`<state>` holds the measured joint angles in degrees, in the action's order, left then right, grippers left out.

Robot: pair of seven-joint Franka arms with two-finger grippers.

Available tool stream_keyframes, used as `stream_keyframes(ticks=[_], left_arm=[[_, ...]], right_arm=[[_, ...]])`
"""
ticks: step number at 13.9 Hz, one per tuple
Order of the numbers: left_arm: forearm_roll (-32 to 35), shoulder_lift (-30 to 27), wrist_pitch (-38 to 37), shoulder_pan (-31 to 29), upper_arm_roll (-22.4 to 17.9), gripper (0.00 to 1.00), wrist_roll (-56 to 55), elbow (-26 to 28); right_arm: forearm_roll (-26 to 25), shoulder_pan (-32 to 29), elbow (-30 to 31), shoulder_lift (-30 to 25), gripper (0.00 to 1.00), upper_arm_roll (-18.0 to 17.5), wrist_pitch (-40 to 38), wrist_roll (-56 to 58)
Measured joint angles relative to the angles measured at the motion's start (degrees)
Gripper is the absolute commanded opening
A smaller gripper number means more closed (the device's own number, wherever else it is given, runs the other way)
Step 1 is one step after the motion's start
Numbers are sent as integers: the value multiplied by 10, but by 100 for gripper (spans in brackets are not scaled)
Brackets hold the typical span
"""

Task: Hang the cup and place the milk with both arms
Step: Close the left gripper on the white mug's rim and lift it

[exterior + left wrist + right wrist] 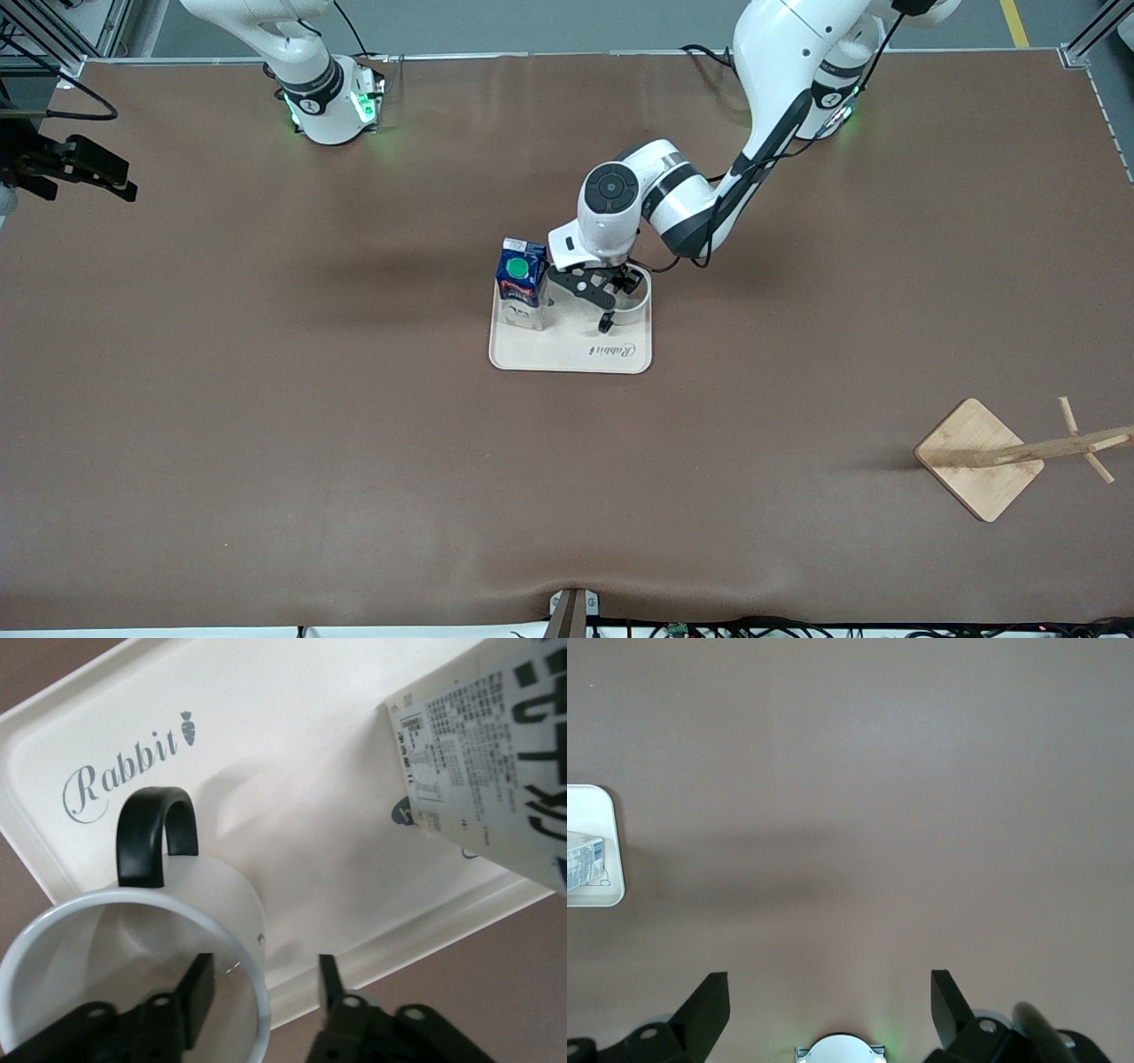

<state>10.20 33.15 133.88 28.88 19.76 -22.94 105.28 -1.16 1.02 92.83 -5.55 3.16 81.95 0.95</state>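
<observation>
The white cup [213,895] with its black loop handle [156,835] stands on the cream tray [292,735]. In the front view [636,303] it is mostly hidden under my left gripper [611,297]. My left gripper [266,970] is open and straddles the cup's rim, with one finger inside the cup and one outside. The dark-blue milk carton [521,282] with a green cap stands on the same tray [567,356], beside the cup toward the right arm's end; it also shows in the left wrist view [496,771]. My right gripper [830,979] is open and empty, and waits up over the right arm's end of the table [115,180].
A wooden cup rack [979,459] with a diamond-shaped base and a pegged pole [1067,443] stands near the left arm's end, closer to the front camera. The brown mat [310,425] covers the table. The tray's corner shows in the right wrist view [602,890].
</observation>
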Motion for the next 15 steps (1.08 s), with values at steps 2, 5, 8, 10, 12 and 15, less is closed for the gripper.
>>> stream_keyframes(ticks=[2,5,8,10,12,15], left_arm=[[0,0,0,-1,-1,0,0,-3],[1,-1,-18,-3,-3,0,0,-20],[1,-3,-90,-5,-4,0,0,-67],[1,-12,-133,-8,-5,0,0,-97],[2,-26,-163,-17,-8,0,-1,-120],[4,-56,-201,-51,-11,0,-19,-158]], right_arm=[[0,0,0,0,100,0,0,0],[0,0,0,0,100,0,0,0],[0,0,0,0,100,0,0,0],[0,0,0,0,100,0,0,0],[0,0,0,0,100,1,0,0],[0,0,0,0,100,1,0,0]])
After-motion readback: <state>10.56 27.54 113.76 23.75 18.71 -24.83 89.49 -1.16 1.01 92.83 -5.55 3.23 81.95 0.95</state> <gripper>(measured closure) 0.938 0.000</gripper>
